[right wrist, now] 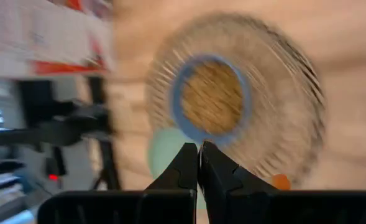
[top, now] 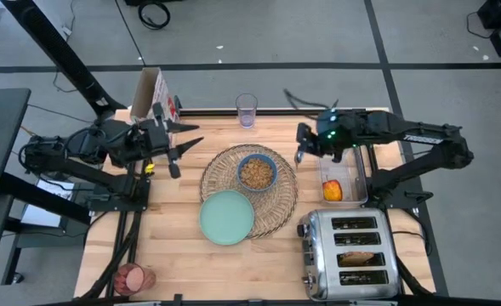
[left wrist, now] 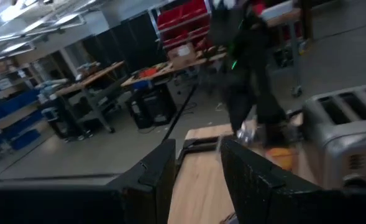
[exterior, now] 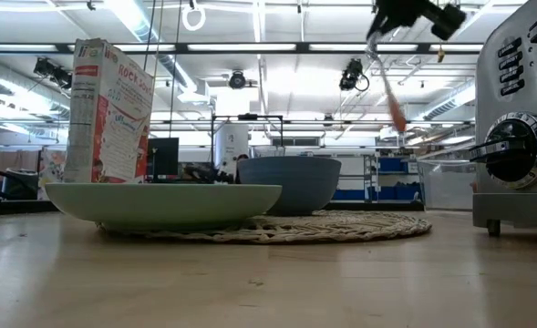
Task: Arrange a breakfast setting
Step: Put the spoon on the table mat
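The mint-green plate (exterior: 163,202) overlaps the wicker placemat (top: 277,197) beside the cereal-filled blue bowl (top: 256,171), while the right gripper (top: 302,155), pinching the orange-handled spoon (exterior: 391,102), hangs above, probably to lay it alongside.

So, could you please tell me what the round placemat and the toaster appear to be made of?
The placemat looks like woven wicker or straw: tan, with radiating open strands. The toaster seems to be polished metal, with a shiny silver casing and dark knobs.
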Controlling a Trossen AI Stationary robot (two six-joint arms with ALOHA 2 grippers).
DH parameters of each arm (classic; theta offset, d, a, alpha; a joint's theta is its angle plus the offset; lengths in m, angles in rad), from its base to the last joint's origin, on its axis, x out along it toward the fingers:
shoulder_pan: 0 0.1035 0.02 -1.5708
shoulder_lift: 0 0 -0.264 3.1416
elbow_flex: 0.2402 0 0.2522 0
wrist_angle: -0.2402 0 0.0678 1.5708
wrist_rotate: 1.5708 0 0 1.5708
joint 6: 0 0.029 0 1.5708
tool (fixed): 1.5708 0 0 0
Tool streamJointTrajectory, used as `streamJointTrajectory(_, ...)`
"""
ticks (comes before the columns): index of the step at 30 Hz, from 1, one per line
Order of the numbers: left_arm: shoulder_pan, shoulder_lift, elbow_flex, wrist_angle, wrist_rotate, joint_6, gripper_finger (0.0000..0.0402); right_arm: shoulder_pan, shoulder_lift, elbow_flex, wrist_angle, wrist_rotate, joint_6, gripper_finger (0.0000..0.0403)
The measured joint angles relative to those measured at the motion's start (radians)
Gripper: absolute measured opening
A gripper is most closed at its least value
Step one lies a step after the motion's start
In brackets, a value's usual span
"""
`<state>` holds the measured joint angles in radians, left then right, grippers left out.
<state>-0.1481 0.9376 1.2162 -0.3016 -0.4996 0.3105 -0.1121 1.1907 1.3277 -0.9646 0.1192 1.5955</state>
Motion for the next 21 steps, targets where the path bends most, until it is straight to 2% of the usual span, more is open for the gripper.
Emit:
streamJointTrajectory(4, -0.042, -0.001, 0.003, -0.001, 0.002, -0.011, 0.0137, -0.032, 0.061, 0.000, -0.004, -0.123, 0.047, 0.0010)
streamJointTrajectory(8, -0.076, -0.001, 0.003, -0.037, 0.001, -0.011, 0.0137, -0.084, 0.134, 0.000, -0.010, -0.209, 0.062, 0.0010)
streamJointTrajectory(15, -0.121, -0.019, 0.003, -0.114, 0.000, -0.014, 0.0137, -0.126, 0.283, 0.000, -0.038, -0.346, 0.187, 0.0010)
streamJointTrajectory(21, -0.160, -0.066, 0.004, -0.243, -0.002, -0.087, 0.0137, -0.159, 0.384, 0.000, -0.159, -0.373, 0.335, 0.0010)
